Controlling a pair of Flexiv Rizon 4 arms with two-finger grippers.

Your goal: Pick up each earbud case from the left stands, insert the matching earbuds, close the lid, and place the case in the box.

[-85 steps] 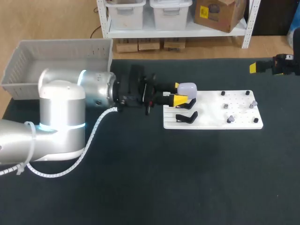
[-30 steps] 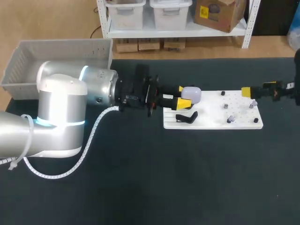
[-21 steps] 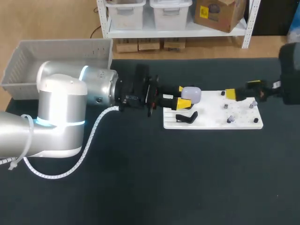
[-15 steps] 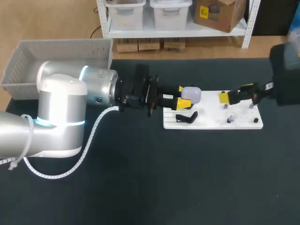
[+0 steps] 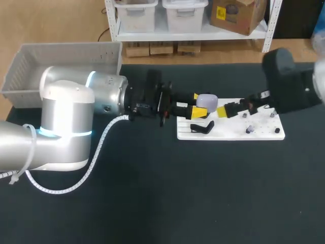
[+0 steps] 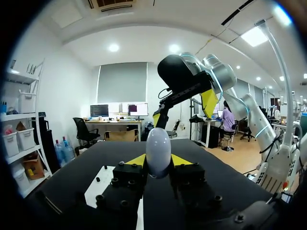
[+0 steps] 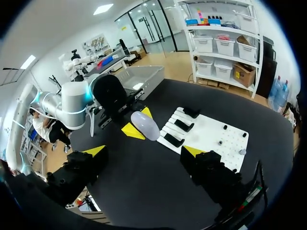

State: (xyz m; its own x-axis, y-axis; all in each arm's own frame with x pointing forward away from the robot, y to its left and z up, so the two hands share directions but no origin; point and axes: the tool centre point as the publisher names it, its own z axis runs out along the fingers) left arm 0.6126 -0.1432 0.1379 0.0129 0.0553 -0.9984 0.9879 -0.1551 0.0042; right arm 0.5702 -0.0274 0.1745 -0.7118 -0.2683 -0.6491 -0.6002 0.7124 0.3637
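Note:
A pale lilac earbud case (image 5: 207, 101) with its lid down is held above the left end of the white board (image 5: 264, 135), my left gripper (image 5: 196, 104) shut on it from both sides. The left wrist view has the case (image 6: 158, 151) upright between the yellow tips. My right gripper (image 5: 227, 110) hangs over the board just right of the case, open wide and holding nothing. From the right wrist, the case (image 7: 145, 125) lies ahead of that gripper (image 7: 145, 151). Small earbuds (image 5: 249, 129) sit on pegs at the board's right part.
Black stands (image 5: 202, 127) rise from the board's left end, below the held case. A grey box (image 5: 61, 66) stands at the table's back left corner. The dark table top (image 5: 167, 193) stretches out in front of the board.
My right arm has swung in from the right edge, leftward across the board, until its open gripper is close to the case. The left arm and the case have shifted slightly to the right.

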